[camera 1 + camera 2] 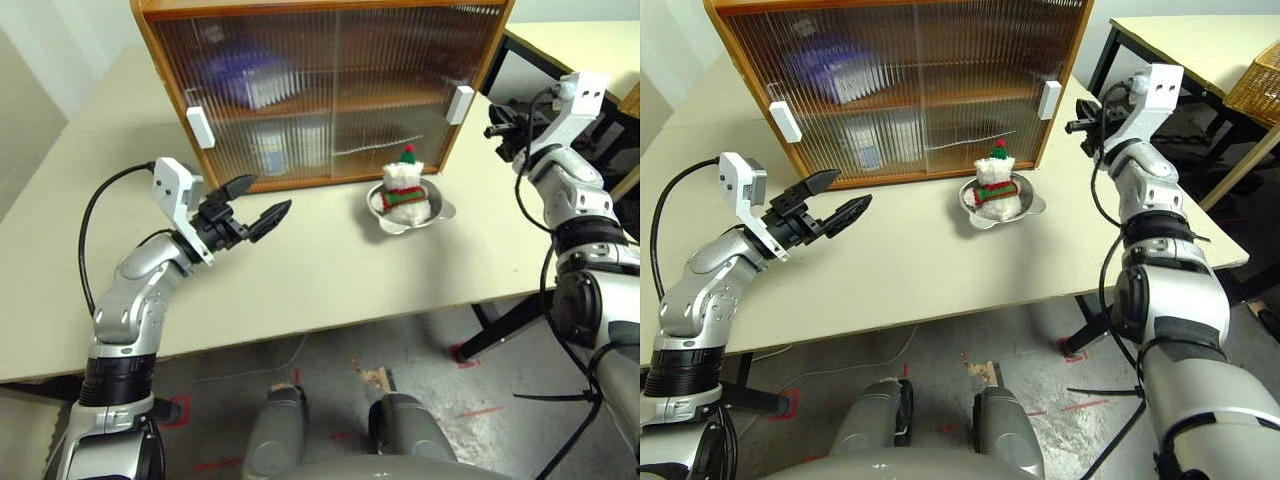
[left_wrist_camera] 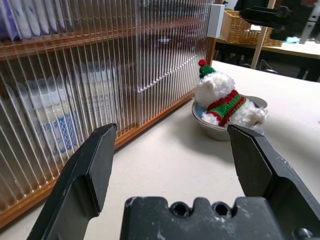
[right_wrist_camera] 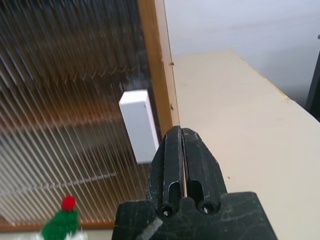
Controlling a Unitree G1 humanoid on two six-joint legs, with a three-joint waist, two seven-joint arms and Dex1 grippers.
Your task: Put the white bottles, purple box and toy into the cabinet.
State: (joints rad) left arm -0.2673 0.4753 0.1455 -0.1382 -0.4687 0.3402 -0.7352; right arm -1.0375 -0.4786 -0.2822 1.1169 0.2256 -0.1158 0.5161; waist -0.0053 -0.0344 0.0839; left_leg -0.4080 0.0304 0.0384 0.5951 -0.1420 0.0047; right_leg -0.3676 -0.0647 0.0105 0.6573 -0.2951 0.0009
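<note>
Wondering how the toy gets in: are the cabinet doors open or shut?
Shut. Both ribbed doors span the cabinet front, leaving no gap; the toy sits outside.

Both sliding doors of cabinet shut: no way in to either shelf for you. Right door's handle free, right gripper near it with jaws pressed together. Bare table between left gripper, jaws spread wide, and toy: you can pass freely. Toy sits in bowl just before right door; rim stands around it.
</note>
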